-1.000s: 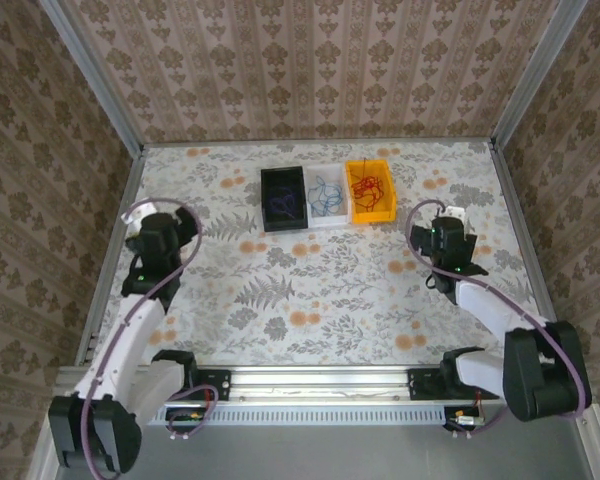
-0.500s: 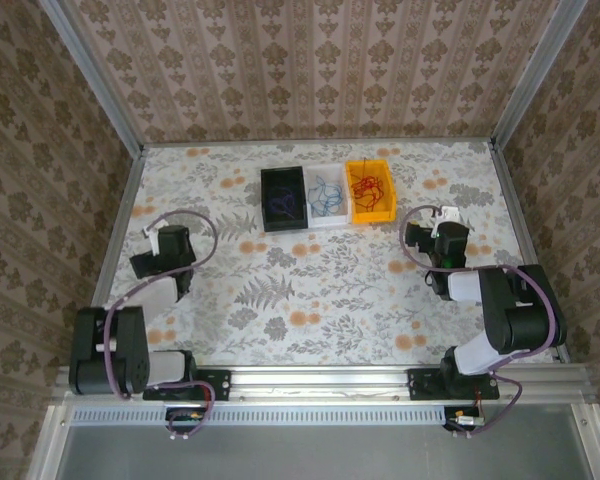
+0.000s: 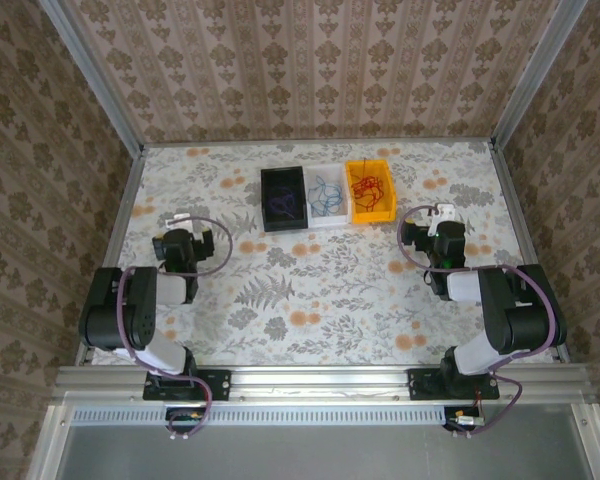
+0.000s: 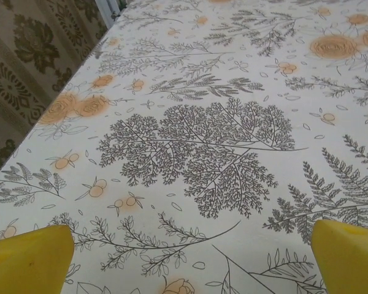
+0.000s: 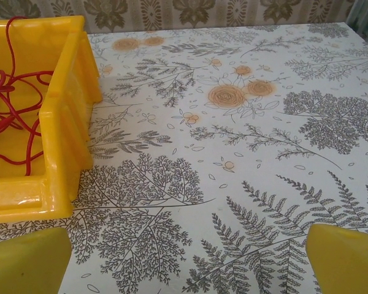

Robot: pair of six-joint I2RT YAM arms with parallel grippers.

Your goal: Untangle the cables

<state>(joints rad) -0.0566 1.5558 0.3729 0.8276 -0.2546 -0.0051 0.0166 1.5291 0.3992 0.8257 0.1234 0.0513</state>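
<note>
Your left claw (image 4: 187, 260) stands wide open and empty, its yellow fingertips (image 4: 24, 260) low over bare bench (image 4: 196, 153) near the left edge. Your right claw (image 5: 185, 260) is equally spread and holds nothing, just to the right of the yellow bin (image 5: 64, 110). Red cables (image 5: 9, 92) lie looped inside that bin. From above, three bins sit in a row at the bench's far middle. Blue cables (image 3: 326, 195) are in the white bin (image 3: 326, 224) and dark purple cables (image 3: 285, 204) in the black bin (image 3: 265, 200). Each colour seems to have its own bin, so the separating looks done. The red loops may overlap, and the others are too small to judge.
</note>
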